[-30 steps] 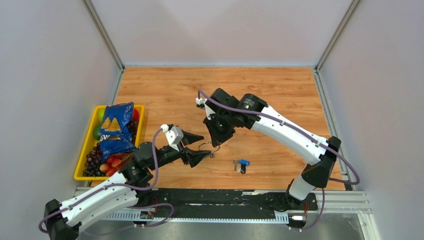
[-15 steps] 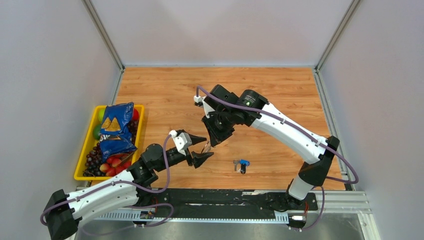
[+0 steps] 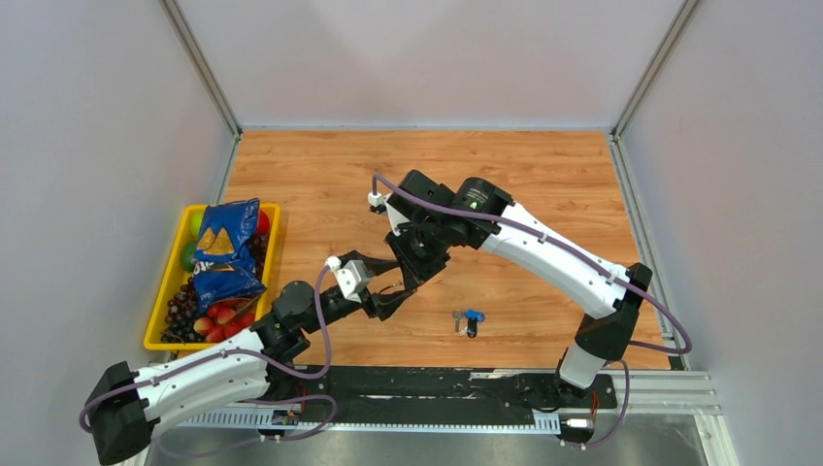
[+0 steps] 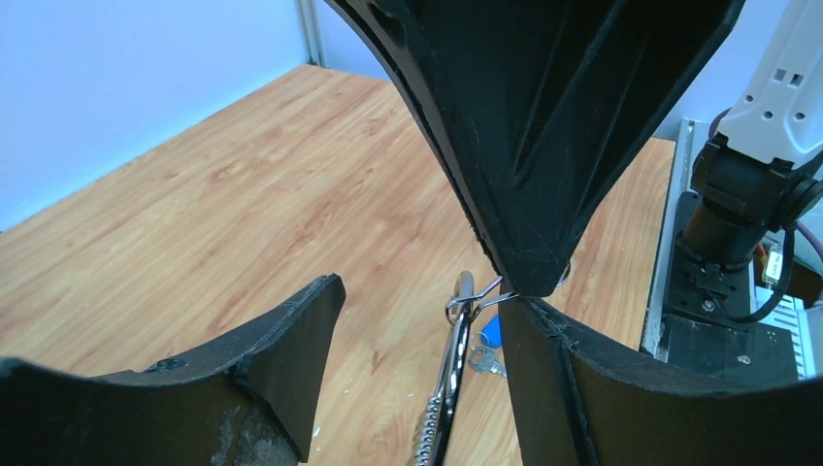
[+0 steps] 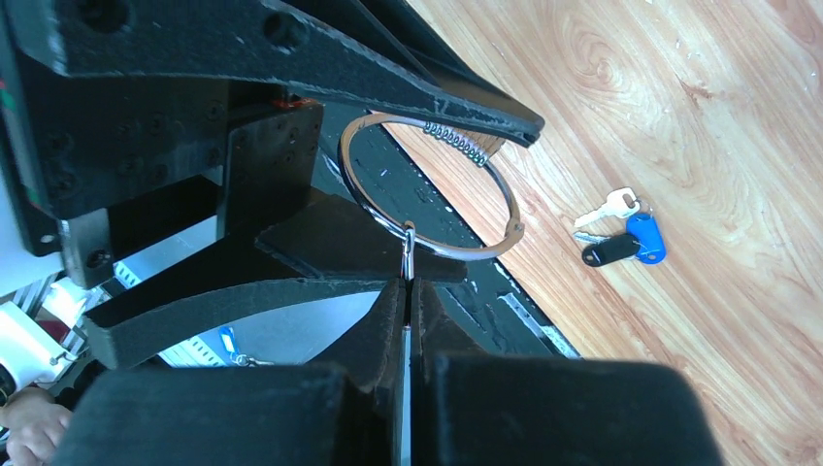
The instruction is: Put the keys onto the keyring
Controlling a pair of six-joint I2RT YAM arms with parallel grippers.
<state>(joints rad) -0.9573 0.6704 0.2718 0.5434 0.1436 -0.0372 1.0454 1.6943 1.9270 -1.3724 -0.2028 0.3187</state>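
The wooden surface fills mid-frame, with a yellow tray at its left edge. At centre, the left gripper has its jaws wide either side of the keyring. The right gripper has its jaws pinched on that ring. The keys lie on the surface, lower right of both.

— Middle of the table?
— Jammed. Right gripper, pinching the keyring, sits between the left gripper fingers — no gap.
— Around the keys?
— Bare wood all round; tray well off left.

From twelve o'clock, the right gripper pinches the edge-on keyring between the left gripper's parted jaws at six.
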